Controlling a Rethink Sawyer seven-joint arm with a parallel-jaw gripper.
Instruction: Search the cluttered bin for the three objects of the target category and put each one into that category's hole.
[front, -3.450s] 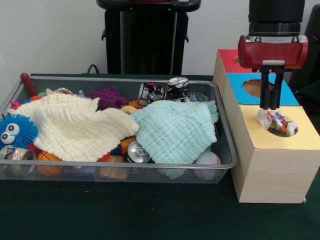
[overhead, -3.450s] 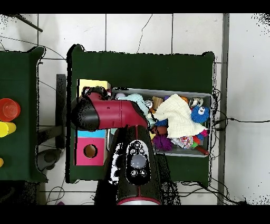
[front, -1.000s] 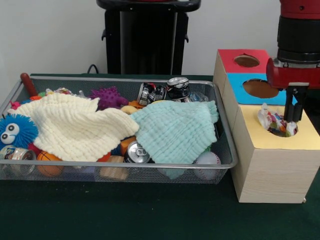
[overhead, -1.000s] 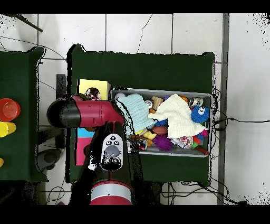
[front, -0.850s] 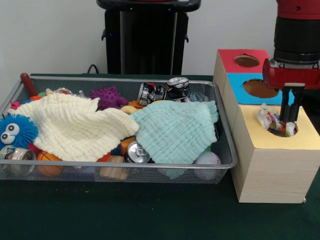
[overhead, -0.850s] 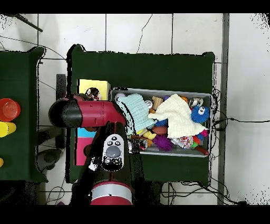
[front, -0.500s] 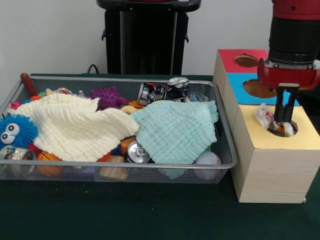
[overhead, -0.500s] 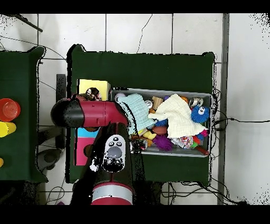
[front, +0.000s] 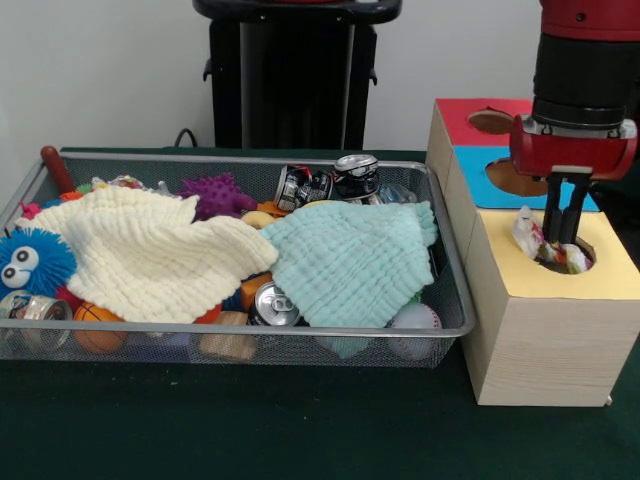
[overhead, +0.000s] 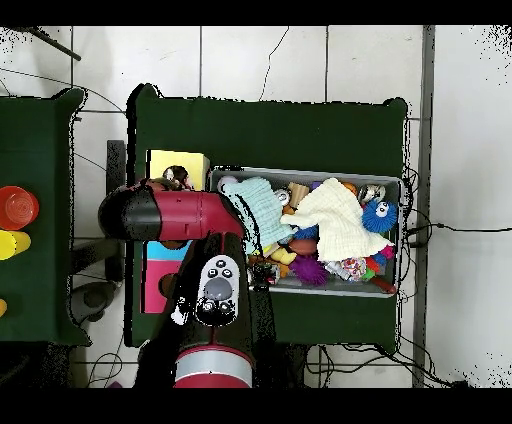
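Observation:
The confetti cloth is stuffed into the hole in the yellow top of the wood box, with a white corner sticking up at the hole's left edge. My gripper stands upright over that hole, fingers close together and tips down in the cloth. The cream cloth and the mint-green cloth lie spread on the clutter in the bin. In the overhead view my arm covers the gripper; the cream cloth and mint cloth show in the bin.
Behind the yellow top are the blue-topped hole and the red-topped hole. The bin also holds a blue fuzzy ball with eyes, a purple spiky ball, drink cans and small balls. The robot pedestal stands behind the bin.
The gripper let the confetti cloth down into the yellow hole, swung right, then came back left and lower over the hole. The cloth now sits deeper. The bin's cloths have not moved.

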